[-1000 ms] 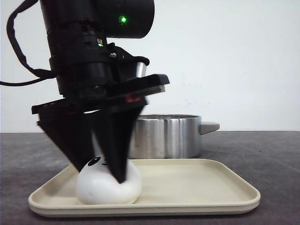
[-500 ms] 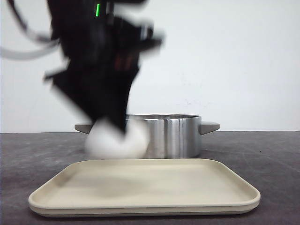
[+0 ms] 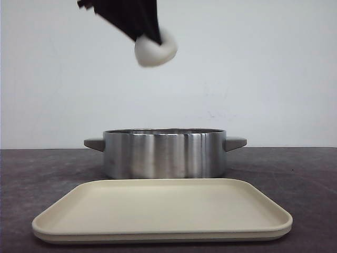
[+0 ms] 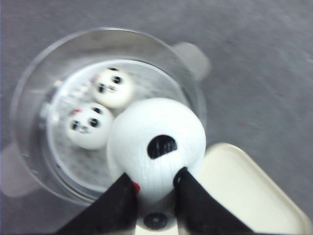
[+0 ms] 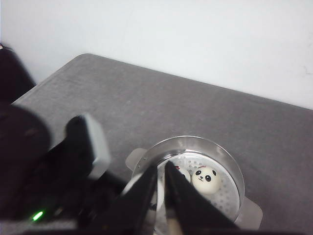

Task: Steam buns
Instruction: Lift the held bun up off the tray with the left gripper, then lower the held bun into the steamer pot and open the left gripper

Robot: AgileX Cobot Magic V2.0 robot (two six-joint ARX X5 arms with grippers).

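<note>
My left gripper [image 3: 149,38] is shut on a white panda-faced bun [image 3: 156,50] and holds it high above the steel pot [image 3: 165,153]. In the left wrist view the held bun [image 4: 156,137] sits between the black fingers of the left gripper [image 4: 155,176], over the pot's near rim [image 4: 29,83]. Two more buns [image 4: 113,87] [image 4: 89,126] lie face up on the perforated steamer plate inside the pot. My right gripper [image 5: 161,167] is shut and empty, high above the pot [image 5: 230,166]; it looks down on one bun [image 5: 204,178] and a second partly hidden one [image 5: 184,175].
An empty beige tray [image 3: 163,211] lies in front of the pot on the dark grey table [image 3: 295,168]; a corner of the tray shows in the left wrist view [image 4: 244,191]. The pot has a handle on each side. The left arm's dark body [image 5: 44,176] fills the right wrist view's lower left.
The left gripper has lifted the bun off the tray, up and back to above the pot. The tray is now empty.
</note>
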